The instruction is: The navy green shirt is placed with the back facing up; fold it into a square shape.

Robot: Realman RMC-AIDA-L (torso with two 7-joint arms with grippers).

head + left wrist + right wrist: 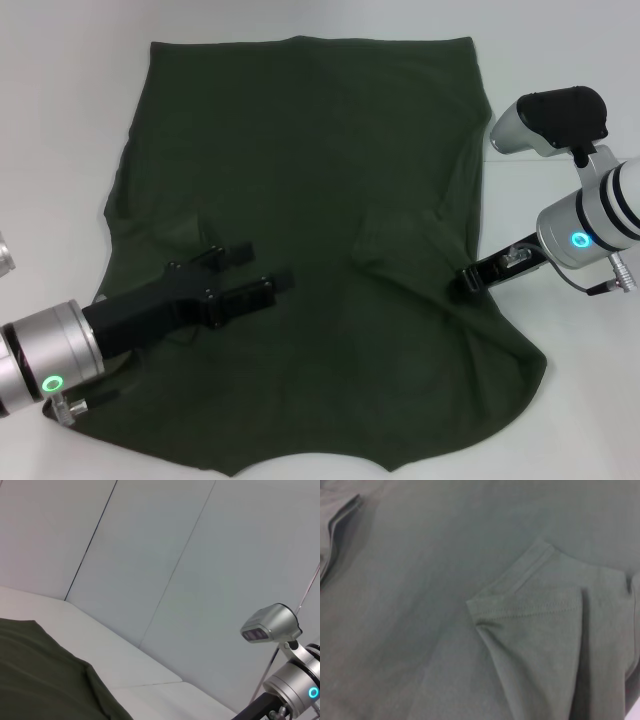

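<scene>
A white table (60, 120) carries the navy green shirt (310, 160), spread flat.

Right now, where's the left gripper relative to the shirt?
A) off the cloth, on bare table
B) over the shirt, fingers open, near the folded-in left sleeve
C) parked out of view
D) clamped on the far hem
B: in the head view the left gripper lies over the navy green shirt with its two black fingers spread apart, beside the left sleeve folded in onto the body.
</scene>
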